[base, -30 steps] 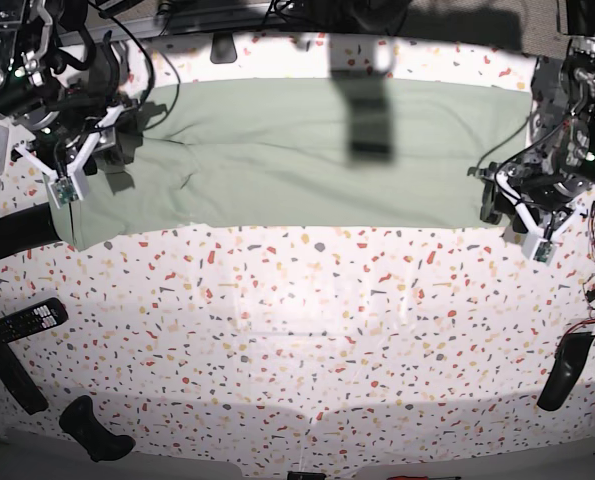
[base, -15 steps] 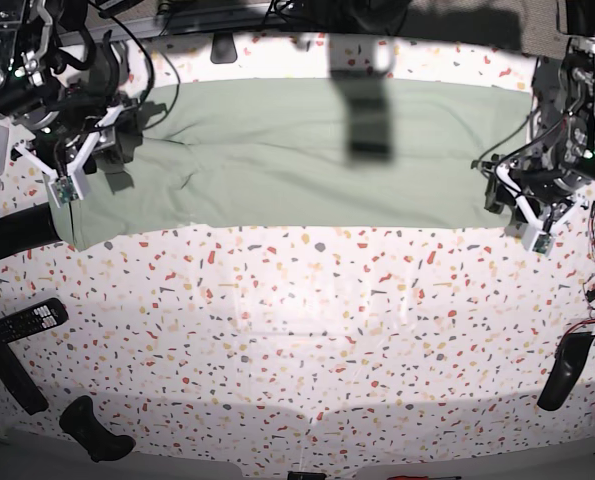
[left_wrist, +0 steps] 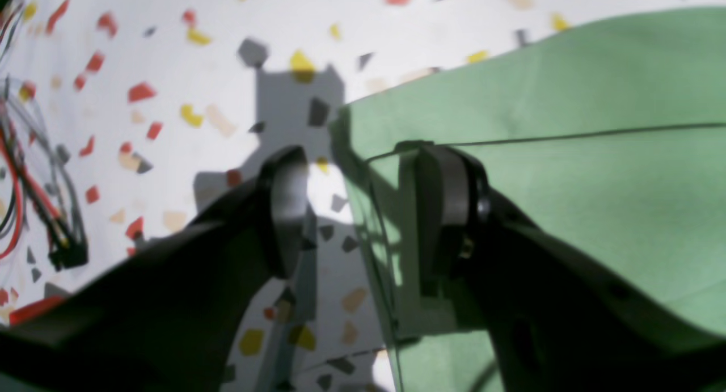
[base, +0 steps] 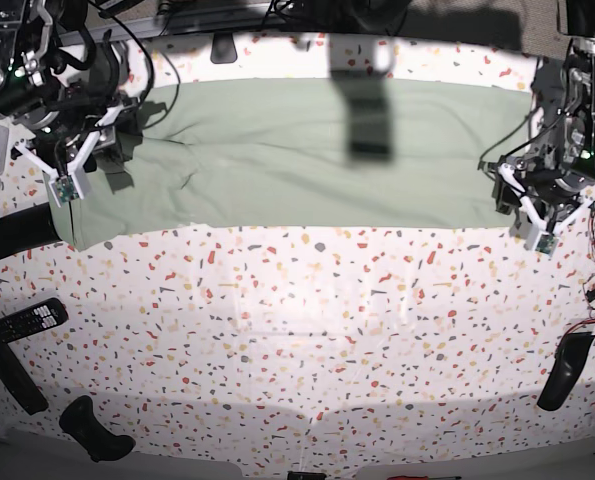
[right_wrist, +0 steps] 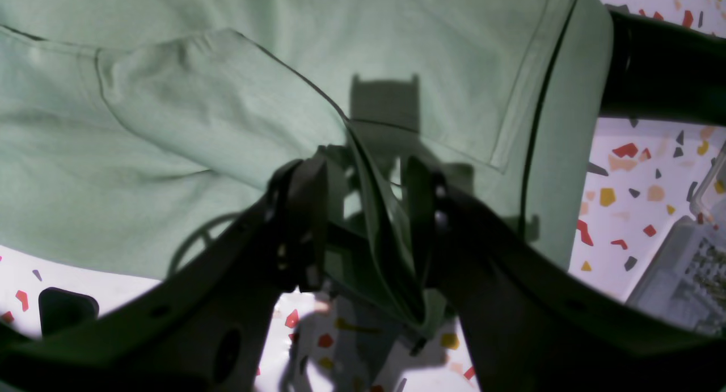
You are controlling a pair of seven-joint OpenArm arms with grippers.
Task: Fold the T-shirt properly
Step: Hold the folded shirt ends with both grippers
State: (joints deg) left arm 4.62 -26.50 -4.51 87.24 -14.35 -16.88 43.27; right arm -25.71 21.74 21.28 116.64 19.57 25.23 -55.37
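The right gripper (right_wrist: pixel 363 222) is part open over a bunched fold of the shirt (base: pixel 317 150). The shirt is lying spread in a long flat band between both grippers. The left gripper (left_wrist: pixel 363 210) is open, straddling the shirt's corner edge without squeezing. The folding looks barely begun, I think.

Left gripper (left_wrist: pixel 363 210) fingers (left_wrist: pixel 442 210) apart; right gripper (right_wrist: pixel 363 222) likewise

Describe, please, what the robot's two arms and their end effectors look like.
Both arms are black with looped black cables. The left end effector and right end effector have white finger brackets with a small green board; the wrist views show black, rounded fingers.
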